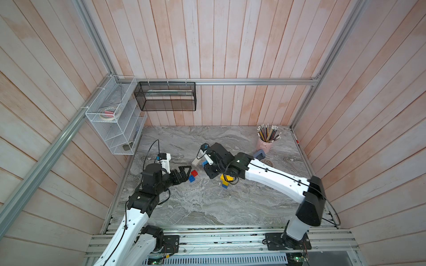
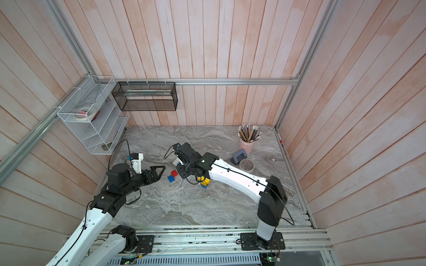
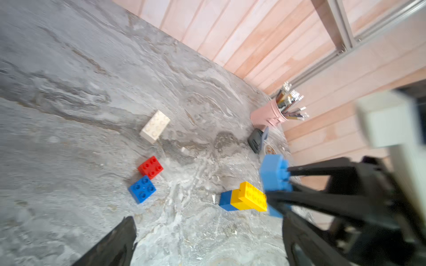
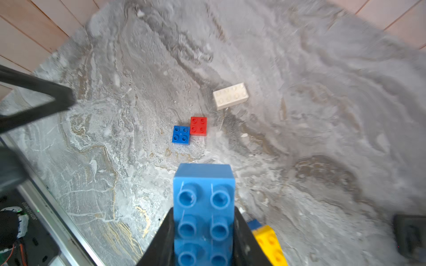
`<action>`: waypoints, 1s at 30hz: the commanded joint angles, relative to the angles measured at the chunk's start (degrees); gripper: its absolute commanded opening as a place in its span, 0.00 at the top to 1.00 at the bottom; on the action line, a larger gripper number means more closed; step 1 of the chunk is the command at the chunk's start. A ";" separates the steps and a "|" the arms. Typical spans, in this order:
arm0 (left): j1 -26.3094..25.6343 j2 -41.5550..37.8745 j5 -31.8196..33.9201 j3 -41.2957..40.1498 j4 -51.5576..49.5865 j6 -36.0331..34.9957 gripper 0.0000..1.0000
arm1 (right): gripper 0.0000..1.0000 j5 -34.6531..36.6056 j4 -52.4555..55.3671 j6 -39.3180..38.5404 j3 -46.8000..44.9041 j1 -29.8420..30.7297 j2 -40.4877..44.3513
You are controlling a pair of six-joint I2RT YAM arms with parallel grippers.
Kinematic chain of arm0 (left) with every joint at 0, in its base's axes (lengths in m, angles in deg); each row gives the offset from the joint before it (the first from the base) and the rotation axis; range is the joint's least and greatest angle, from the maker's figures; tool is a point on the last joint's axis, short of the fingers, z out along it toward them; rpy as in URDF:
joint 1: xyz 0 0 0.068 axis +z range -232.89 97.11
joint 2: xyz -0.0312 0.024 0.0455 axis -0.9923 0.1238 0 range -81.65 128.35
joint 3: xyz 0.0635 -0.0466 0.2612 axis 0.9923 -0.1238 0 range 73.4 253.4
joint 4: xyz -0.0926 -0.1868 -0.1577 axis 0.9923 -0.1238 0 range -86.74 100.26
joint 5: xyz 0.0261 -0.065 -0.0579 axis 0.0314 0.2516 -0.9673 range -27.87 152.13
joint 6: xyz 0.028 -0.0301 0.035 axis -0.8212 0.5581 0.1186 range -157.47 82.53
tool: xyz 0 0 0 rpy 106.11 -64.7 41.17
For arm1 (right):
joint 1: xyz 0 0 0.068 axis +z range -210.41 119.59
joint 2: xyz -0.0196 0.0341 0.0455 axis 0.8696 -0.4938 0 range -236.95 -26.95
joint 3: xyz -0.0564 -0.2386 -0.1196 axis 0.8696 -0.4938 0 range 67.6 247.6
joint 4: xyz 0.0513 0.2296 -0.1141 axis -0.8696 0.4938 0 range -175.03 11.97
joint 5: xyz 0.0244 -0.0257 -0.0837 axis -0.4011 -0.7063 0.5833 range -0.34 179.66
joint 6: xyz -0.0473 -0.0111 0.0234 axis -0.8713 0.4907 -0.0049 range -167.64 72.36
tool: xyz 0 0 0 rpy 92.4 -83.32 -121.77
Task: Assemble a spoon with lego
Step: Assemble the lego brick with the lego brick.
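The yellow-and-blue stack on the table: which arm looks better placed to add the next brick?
Right, probably. The right gripper is shut on a long blue brick, close by the yellow-and-blue stack. The left gripper hangs open and empty near the loose red brick and small blue brick.

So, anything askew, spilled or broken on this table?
Nothing stands out. The red brick, blue square brick and white brick sit flat, studs up, on the table; the right tool grips the long blue brick squarely.
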State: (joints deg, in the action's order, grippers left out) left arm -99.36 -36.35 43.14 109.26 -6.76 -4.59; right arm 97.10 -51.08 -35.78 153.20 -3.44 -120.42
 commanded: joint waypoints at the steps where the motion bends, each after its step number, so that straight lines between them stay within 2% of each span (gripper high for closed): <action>1: -6.09 3.23 2.42 -2.62 9.06 2.08 0.00 | 0.91 -0.52 -6.34 -6.84 -10.60 -2.65 5.78; 4: -9.69 6.73 4.37 -3.98 13.32 3.46 0.00 | 0.92 -4.10 -11.52 -8.82 -17.79 -5.76 11.09; 9: -10.63 9.96 3.55 -5.95 17.45 4.27 0.00 | 0.95 -8.45 -17.50 -11.89 -23.92 -7.63 12.74; 15: -11.39 11.35 4.13 -8.03 18.33 4.04 0.00 | 0.97 -9.09 -17.18 -12.91 -24.30 -9.91 10.05; 23: -11.37 10.81 4.58 -8.80 18.02 3.00 0.00 | 0.97 -10.91 -15.43 -13.44 -25.62 -10.51 12.07; 30: -11.37 11.02 3.91 -9.40 18.21 2.58 0.00 | 0.98 -11.04 -18.70 -15.63 -30.63 -11.44 15.86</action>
State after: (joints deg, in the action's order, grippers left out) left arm -110.57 -25.14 46.99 100.95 10.35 -0.90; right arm 86.76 -67.51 -49.47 124.05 -14.24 -106.83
